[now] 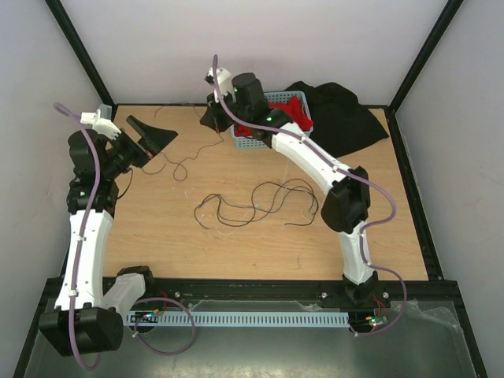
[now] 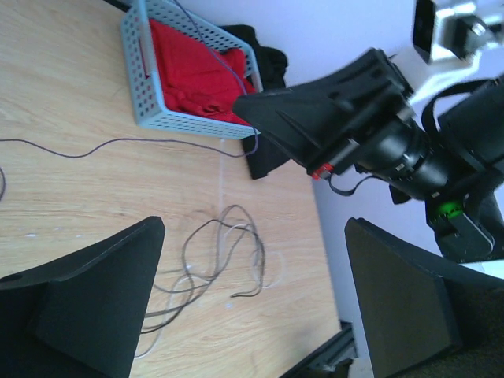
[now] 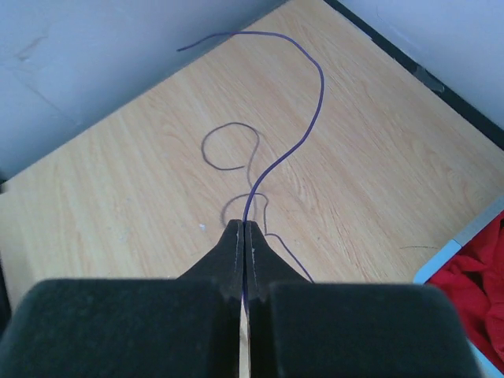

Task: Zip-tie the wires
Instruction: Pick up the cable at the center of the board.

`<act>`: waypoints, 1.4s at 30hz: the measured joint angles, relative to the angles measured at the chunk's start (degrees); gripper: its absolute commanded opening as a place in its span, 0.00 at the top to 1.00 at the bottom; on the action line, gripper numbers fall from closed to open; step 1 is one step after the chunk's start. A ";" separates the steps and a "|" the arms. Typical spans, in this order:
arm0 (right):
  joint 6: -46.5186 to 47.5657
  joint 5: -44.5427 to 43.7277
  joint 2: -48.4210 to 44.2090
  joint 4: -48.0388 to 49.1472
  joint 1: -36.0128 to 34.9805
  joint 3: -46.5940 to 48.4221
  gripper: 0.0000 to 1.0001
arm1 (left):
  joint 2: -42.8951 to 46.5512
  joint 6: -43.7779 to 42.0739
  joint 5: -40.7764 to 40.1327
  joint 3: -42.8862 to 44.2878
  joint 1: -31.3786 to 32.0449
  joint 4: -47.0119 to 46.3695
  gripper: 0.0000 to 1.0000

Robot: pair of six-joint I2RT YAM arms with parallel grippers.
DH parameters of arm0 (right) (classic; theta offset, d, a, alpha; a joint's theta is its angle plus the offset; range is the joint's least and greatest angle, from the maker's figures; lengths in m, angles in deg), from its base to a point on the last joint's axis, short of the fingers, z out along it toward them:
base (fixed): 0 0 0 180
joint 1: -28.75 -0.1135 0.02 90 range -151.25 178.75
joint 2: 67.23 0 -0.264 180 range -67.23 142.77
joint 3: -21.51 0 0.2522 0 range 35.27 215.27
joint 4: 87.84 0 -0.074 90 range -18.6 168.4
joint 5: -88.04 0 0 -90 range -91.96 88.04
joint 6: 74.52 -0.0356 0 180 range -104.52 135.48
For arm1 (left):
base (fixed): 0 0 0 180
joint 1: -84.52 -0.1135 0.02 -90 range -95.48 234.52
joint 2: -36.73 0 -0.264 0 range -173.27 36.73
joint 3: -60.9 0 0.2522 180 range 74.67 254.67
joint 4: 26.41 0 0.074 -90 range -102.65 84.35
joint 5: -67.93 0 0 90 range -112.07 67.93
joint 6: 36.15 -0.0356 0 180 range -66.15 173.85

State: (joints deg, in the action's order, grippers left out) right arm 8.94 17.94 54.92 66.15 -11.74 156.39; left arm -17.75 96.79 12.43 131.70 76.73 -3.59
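A thin dark curling wire (image 3: 304, 142) is pinched in the right gripper (image 3: 243, 230) beside the far blue perforated plastic basket (image 1: 252, 145); the left gripper (image 2: 253, 236) is spread wide.

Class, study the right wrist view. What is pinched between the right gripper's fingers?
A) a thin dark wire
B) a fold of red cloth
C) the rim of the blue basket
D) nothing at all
A: in the right wrist view the right gripper has its jaws pressed together, and a thin dark wire runs out from between the tips and curves away over the wooden table.
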 measured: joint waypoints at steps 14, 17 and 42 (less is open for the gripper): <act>-0.07 7.87 -8.02 -0.07 0.22 -9.86 1.00 | -3.56 22.97 -1.95 -9.38 1.68 -13.51 0.07; -0.15 8.85 -8.50 -0.04 -0.04 -12.15 1.00 | -4.24 24.28 -3.45 -9.49 2.56 -15.47 0.07; -1.11 13.46 -18.67 6.69 -0.79 -25.27 1.00 | -20.00 24.24 -5.62 -8.22 4.87 -24.87 0.40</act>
State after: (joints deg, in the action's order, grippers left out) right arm 7.82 31.41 36.26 72.84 -12.53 131.12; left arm -37.75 121.03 6.81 123.48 81.60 -28.46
